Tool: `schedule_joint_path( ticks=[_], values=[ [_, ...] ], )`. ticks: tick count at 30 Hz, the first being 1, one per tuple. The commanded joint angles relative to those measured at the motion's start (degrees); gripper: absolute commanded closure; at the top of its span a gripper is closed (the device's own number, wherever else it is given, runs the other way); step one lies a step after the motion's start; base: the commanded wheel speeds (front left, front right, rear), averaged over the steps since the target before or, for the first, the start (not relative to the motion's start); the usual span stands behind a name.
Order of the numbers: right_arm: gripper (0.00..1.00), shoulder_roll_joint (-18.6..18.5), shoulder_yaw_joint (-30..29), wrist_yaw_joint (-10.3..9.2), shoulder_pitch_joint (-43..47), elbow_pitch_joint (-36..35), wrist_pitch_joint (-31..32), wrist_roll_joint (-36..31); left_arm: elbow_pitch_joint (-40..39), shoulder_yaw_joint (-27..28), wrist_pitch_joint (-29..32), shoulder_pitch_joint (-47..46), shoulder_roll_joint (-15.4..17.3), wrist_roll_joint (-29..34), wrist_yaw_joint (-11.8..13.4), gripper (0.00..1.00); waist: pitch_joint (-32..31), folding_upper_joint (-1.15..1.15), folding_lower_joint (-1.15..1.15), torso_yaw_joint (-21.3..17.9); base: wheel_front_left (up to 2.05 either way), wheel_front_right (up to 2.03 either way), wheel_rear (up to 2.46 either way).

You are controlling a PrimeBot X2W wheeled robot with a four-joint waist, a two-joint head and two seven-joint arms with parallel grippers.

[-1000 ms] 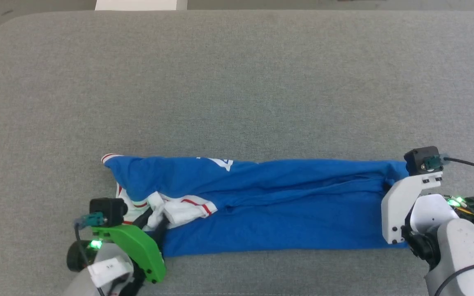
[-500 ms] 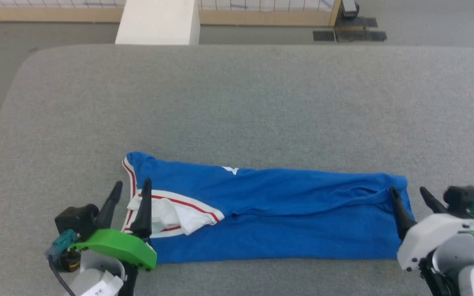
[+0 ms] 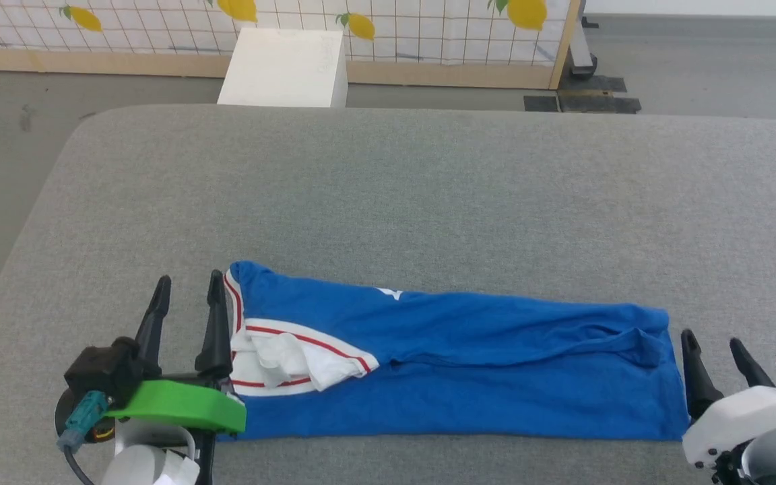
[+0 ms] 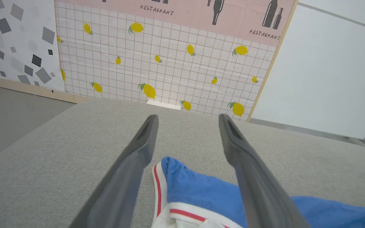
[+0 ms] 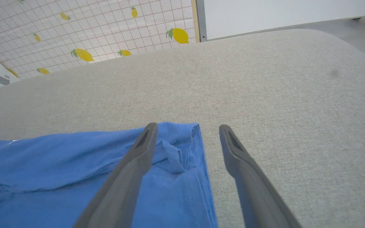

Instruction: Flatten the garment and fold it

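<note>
My left claw [image 3: 188,279] is spread wide and holds nothing, its fingers standing at the striped left end of the garment [image 3: 469,377]. My right claw [image 3: 710,338] is spread and empty too, just beside the hem [image 3: 665,364].

The garment lies on the grey counter [image 3: 388,188], near my edge, folded into a long blue band. Its long axis runs side to side across my front, sleeve end to my left, hem to my right.

I think the risk is the white sleeve [image 3: 280,357], which lies bunched and loose on top. It may spill out on the next fold. The ridge near the hem could also get pressed in as a crease.
</note>
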Motion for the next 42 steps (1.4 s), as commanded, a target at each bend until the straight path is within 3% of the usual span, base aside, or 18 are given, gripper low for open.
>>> schedule_joint_path(
  ticks=[1,12,24,29,30,31,34,38,42],
  values=[
    [0.00,0.11,-0.58,-0.09,-0.66,1.30,0.36,0.77,0.56,0.83,-0.21,0.81,-0.53,1.15,-0.62,0.00,-0.30,0.00,0.00,-0.03,0.00,0.00,0.00],
    [0.00,0.11,-3.02,-0.09,-10.67,14.51,12.64,-2.11,3.38,3.82,-0.21,0.54,-2.46,6.25,-2.43,0.00,-0.60,0.00,0.00,-0.66,0.00,0.00,0.00],
    [0.00,0.11,-4.85,-0.09,-20.94,27.88,27.74,-7.65,4.21,3.83,-0.21,-0.95,-3.18,7.45,-3.10,0.00,1.08,0.00,0.00,0.44,0.00,0.00,0.00],
    [0.00,0.11,-4.53,-0.09,-22.30,32.25,33.92,-6.46,4.33,3.86,-0.21,-1.04,-3.30,7.71,-3.17,0.00,1.49,0.00,0.00,0.86,0.00,0.00,0.00],
    [0.06,0.11,-4.16,-0.09,-22.48,32.91,34.86,-5.44,4.38,3.91,-0.21,-1.05,-3.32,7.71,-3.18,0.00,1.51,0.00,0.00,0.89,0.00,0.00,0.00],
    [0.40,0.11,-3.63,-0.09,-22.54,33.34,35.54,-4.68,4.39,3.97,-0.21,-1.06,-3.34,7.72,-3.19,0.00,1.52,0.00,0.00,0.89,0.00,0.00,0.00],
    [1.00,0.11,-1.92,-0.09,-22.58,33.53,36.04,-2.26,4.47,4.13,-0.21,-1.03,-3.38,7.74,-3.21,0.00,1.50,0.00,0.00,0.80,0.00,0.00,0.00],
    [1.00,0.11,-1.68,-0.09,-22.28,32.00,33.46,-1.14,4.40,4.16,-0.21,-0.96,-3.43,7.65,-3.22,0.00,1.50,0.00,0.00,0.47,0.00,0.00,0.00],
    [1.00,0.11,-3.92,-0.09,-21.65,29.59,30.16,-4.05,4.30,4.15,-0.21,-1.05,-3.45,7.70,-3.23,0.00,1.66,0.00,0.00,0.15,0.00,0.00,0.00]
  ],
)
